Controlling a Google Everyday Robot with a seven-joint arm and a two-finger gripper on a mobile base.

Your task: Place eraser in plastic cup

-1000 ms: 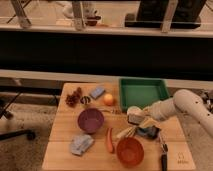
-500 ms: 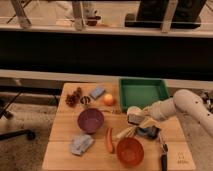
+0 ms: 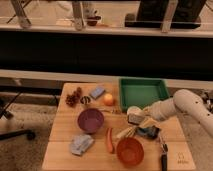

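Note:
The white plastic cup point(image 3: 133, 110) stands on the wooden table point(image 3: 60, 150) just in front of the green tray point(image 3: 142, 93). The eraser point(image 3: 135, 119), a small grey block with a darker side, is at the tip of my gripper point(image 3: 138, 118), right against the cup's near side and about level with its rim. My gripper reaches in from the right on the white arm point(image 3: 185, 102) and is opening at the eraser.
A larger blue-grey block point(image 3: 97, 92), an orange fruit point(image 3: 108, 99) and a reddish cluster point(image 3: 73, 97) lie at the back left. A purple bowl point(image 3: 91, 120), orange bowl point(image 3: 130, 151), red pepper point(image 3: 109, 140) and grey cloth point(image 3: 81, 144) sit in front. Yellow and blue items point(image 3: 149, 128) lie under the arm.

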